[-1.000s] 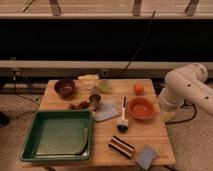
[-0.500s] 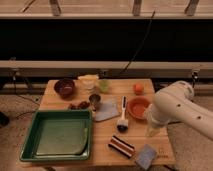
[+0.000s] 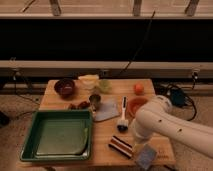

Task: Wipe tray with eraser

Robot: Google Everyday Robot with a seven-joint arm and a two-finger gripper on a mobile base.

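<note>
Eraser (image 3: pixel 121 146): where is it lying right now, operator?

Operator: I'm seeing it lying flat on the wooden table (image 3: pixel 107 132), just to the right of the tray (image 3: pixel 57 139) and level with the tray's front half. It isn't touching the rim. Nothing is resting on it.

Desk: And the tray itself?

Operator: It's sitting at the table's front-left corner, with its long side running along the front edge.

Desk: Where is the gripper hanging?

Operator: The gripper (image 3: pixel 136 140) is hanging to the right of the tray, just beyond the eraser, at the tip of the white arm reaching in from the right. The arm is covering most of it, so I'm hedging a little, but the fingers are standing wide apart and I'm not seeing anything held between them.

Desk: Anything else around the tray?

Operator: A blue-grey sponge (image 3: pixel 146 156) is lying further right of the tray, past the eraser. A white-handled brush (image 3: pixel 123 112) and an orange bowl (image 3: pixel 136 105) are sitting right of the tray's back corner. A dark bowl (image 3: pixel 64 87) is standing behind the tray.
</note>
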